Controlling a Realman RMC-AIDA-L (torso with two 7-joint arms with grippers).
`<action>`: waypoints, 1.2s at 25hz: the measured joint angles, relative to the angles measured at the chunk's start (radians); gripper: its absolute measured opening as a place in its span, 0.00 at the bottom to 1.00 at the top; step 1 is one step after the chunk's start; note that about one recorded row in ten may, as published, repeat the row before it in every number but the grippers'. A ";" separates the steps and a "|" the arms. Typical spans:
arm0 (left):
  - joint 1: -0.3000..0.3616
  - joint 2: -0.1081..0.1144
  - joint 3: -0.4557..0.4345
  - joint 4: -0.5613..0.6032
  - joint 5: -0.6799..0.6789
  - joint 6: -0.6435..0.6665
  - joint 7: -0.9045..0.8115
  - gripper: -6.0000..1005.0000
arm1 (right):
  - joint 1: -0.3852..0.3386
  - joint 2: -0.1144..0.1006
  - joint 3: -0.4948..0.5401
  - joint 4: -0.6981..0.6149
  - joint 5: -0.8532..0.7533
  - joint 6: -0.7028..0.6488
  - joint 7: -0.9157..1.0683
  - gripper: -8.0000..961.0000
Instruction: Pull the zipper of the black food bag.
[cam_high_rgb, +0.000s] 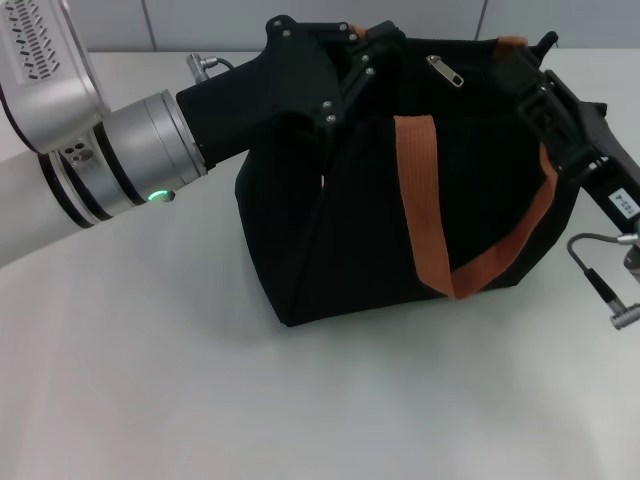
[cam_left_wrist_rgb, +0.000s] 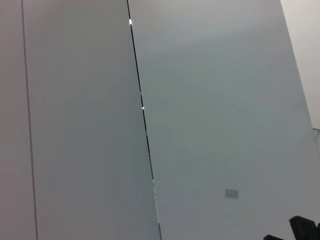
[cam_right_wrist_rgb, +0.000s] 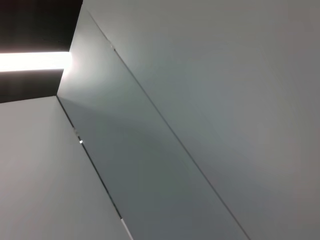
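Note:
The black food bag (cam_high_rgb: 360, 230) stands on the white table in the head view, with a rust-orange handle (cam_high_rgb: 425, 200) hanging down its front. The silver zipper (cam_high_rgb: 445, 70) lies on the bag's top, between the two grippers. My left gripper (cam_high_rgb: 385, 45) reaches in from the left and sits against the bag's top left edge, a little left of the zipper. My right gripper (cam_high_rgb: 520, 72) sits at the bag's top right corner, right of the zipper. Black on black hides both sets of tips. The wrist views show wall panels, a bright light strip and a bit of black gripper.
The white table (cam_high_rgb: 300, 400) spreads out in front of and to the left of the bag. A grey cable with a metal plug (cam_high_rgb: 600, 280) hangs from my right arm beside the bag. Wall panels stand behind the table.

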 joint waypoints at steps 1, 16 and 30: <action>-0.001 0.000 0.000 0.000 0.000 -0.001 0.000 0.04 | 0.006 -0.001 -0.002 0.000 -0.003 0.003 0.000 0.32; -0.001 0.000 0.004 -0.001 -0.004 0.008 -0.001 0.05 | 0.037 -0.004 -0.006 -0.006 -0.016 0.064 0.019 0.34; 0.000 0.000 0.004 0.000 -0.007 0.020 -0.001 0.05 | 0.078 -0.005 -0.008 -0.011 -0.103 0.098 0.114 0.34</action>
